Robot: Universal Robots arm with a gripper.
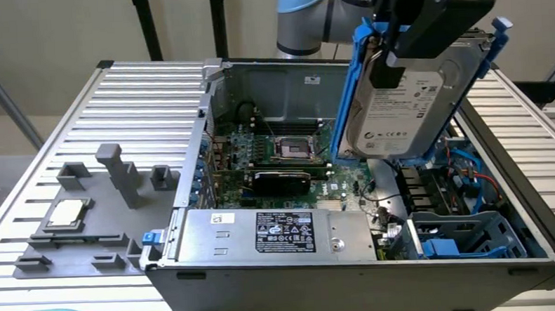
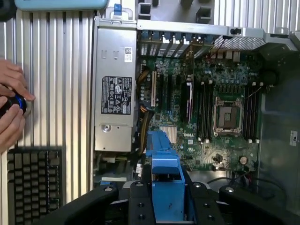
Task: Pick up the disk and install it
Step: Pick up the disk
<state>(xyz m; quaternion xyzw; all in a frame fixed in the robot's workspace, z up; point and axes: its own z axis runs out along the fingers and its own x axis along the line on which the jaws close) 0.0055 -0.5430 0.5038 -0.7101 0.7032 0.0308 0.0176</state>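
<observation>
The disk (image 1: 402, 115), a silver-grey drive with a white label in a blue carrier frame, hangs on edge above the open computer case (image 1: 358, 282). My gripper (image 1: 391, 66) is shut on its upper part, black fingers on either face. In the wrist view the blue carrier (image 2: 165, 178) sits between the gripper's (image 2: 166, 208) black fingers (image 2: 105, 201), over the motherboard (image 2: 206, 89). A blue drive bay (image 1: 464, 239) lies in the case's near corner at the exterior view's right, below and in front of the disk.
The silver power supply (image 1: 281, 232) lines the case's front, and the CPU socket (image 1: 291, 149) sits mid-board. A grey fixture (image 1: 112, 240) holding a small square chip (image 1: 66, 214) lies on the ribbed table. A person's hands (image 2: 11, 110) rest beside a keyboard (image 2: 33, 183).
</observation>
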